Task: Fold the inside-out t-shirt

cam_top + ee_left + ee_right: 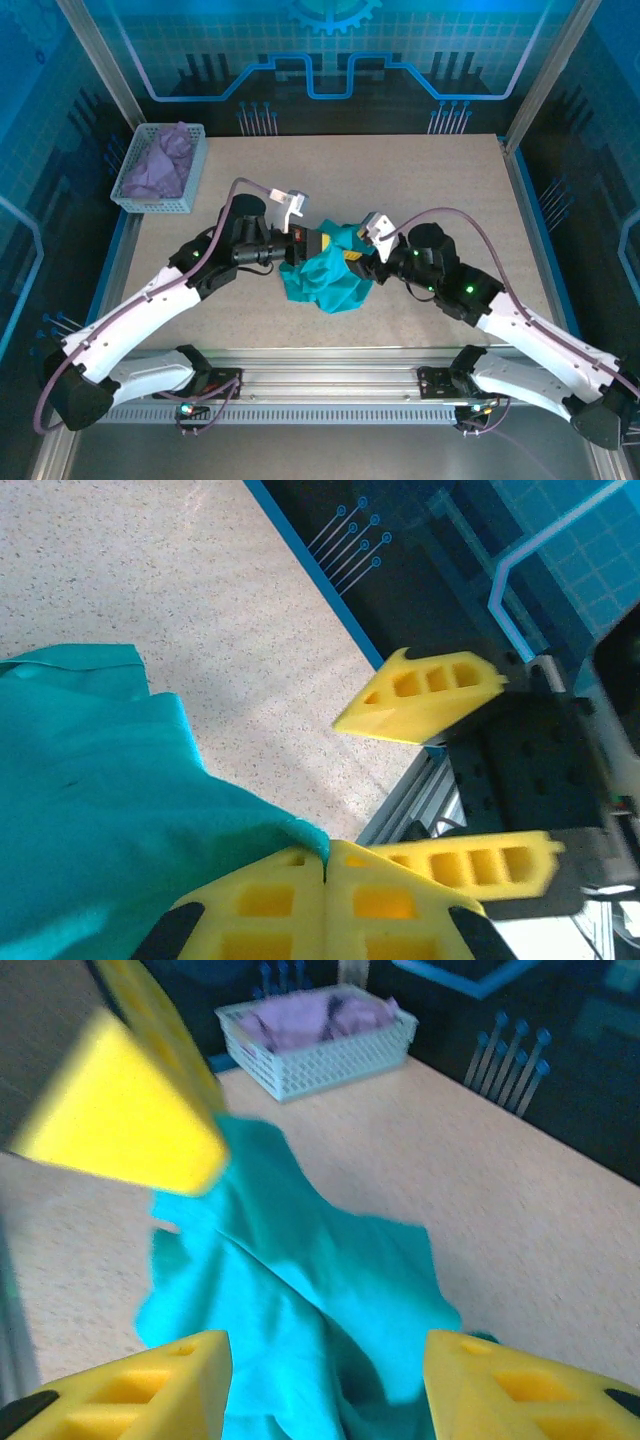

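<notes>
The inside-out t-shirt (325, 278) hangs in a crumpled teal bunch from my left gripper, over the middle of the table. My left gripper (318, 244) reaches into its upper left part. In the left wrist view this gripper (327, 865) is shut on an edge of the t-shirt (110, 800), with the fabric pinched between the yellow fingers. My right gripper (361, 262) comes in from the right, close to the left one. Its jaws stand open in the right wrist view (325, 1385), with the t-shirt (300, 1270) hanging under the gap and nothing gripped. Its fingers (425, 692) also show in the left wrist view.
A pale plastic basket (190, 172) with a lavender cloth (158, 165) stands at the table's far left corner, also seen as the basket (330, 1055) in the right wrist view. Bare speckled table (400, 180) lies beneath the shirt. Metal rails run along the near edge.
</notes>
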`<state>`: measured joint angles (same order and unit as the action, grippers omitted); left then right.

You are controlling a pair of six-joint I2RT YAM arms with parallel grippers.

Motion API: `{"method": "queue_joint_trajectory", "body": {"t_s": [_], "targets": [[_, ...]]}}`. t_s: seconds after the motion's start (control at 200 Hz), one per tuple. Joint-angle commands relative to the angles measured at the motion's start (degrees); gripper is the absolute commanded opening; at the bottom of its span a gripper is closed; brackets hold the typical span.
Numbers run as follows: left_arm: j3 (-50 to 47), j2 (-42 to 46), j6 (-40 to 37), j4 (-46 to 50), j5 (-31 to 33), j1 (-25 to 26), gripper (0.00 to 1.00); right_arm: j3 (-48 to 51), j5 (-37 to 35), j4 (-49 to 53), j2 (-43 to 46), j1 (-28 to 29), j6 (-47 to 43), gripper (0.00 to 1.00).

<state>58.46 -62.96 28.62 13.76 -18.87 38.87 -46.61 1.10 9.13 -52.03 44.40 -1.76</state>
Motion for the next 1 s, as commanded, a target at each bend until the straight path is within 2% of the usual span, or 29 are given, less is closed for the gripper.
{"method": "queue_joint_trajectory", "body": {"t_s": [0.0,0.145,0.42,0.6,0.69,0.81,0.85,0.995], "targets": [[1.52,-0.1,1.23,-2.55,0.01,0.89,0.0,0.95,9.15,-3.58,-1.4,-1.03,-1.79,0.54],[1.23,0.26,1.26,-2.39,0.37,0.95,0.0,-0.01,12.81,-6.04,-4.67,-1.01,-2.08,0.51],[1.12,0.7,0.58,-1.81,0.9,1.05,0.0,-1.9,12.6,-9.13,-8.07,-0.99,-0.66,0.46],[0.96,0.9,-0.14,-1.63,1.55,1.05,0.0,-1.71,11.3,-8.77,-7.66,-1.29,-0.26,0.33],[0.96,0.79,-0.47,-1.39,1.81,1.06,0.0,-1.73,11.47,-8.78,-7.47,-1.43,0.09,0.22],[1.04,1.05,-1.16,-0.78,2.87,1.03,0.0,-1.66,11.89,-7.67,-7.34,-2.39,0.18,0.02],[1.03,1.4,-1.63,-0.43,3.74,1.03,0.0,-1.36,12.39,-7.28,-7.01,-3.26,0.37,0.0],[-1.28,4.83,-5.45,1.05,11.21,0.87,0.3,1.14,20.06,-9.55,-5.2,-8.66,3.33,0.0]]}}
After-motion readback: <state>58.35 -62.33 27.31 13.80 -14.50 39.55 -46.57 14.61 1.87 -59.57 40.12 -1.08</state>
